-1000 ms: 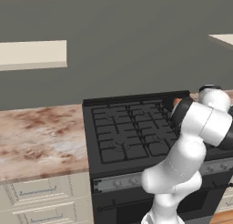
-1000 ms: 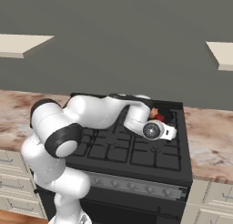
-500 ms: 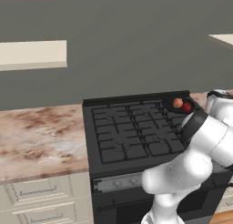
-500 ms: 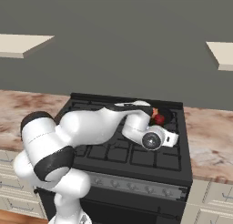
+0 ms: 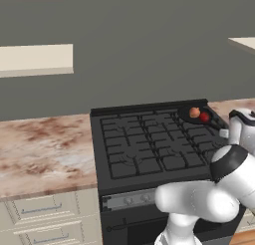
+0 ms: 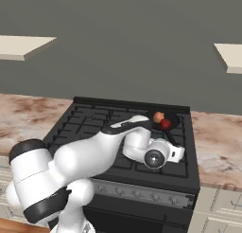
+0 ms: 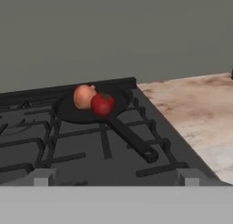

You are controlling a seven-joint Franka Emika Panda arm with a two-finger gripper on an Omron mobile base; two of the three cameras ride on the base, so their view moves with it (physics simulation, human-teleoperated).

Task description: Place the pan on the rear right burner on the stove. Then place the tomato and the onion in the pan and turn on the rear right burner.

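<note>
The white arm rises from the base in front of the stove point(image 5: 149, 154) and bends over its front right part. In the right base view the forearm reaches over the grates, and the wrist turns so that the round end of the hand faces the camera. In the left base view the forearm stands at 3 o'clock, beside the right edge of the stove.

The claw point(image 7: 113, 177) is held low over the front grates and looks along the stove toward the back wall. Its 2 fingertips point(image 7: 42, 177) stand wide apart at the bottom of the hand view, so the claw is open and holds nothing.

The pan point(image 7: 75, 113) sits on the rear right burner point(image 6: 177, 125), at about 1 o'clock on the stove top. Its thin handle point(image 7: 132, 139) points toward the front of the stove, toward the claw, but does not touch it. Inside the pan lie the tomato point(image 7: 103, 104) and the onion point(image 7: 83, 96), touching each other; the onion is to the left and a little behind the tomato.

The marbled counter point(image 5: 40, 149) runs on both sides of the stove.
</note>
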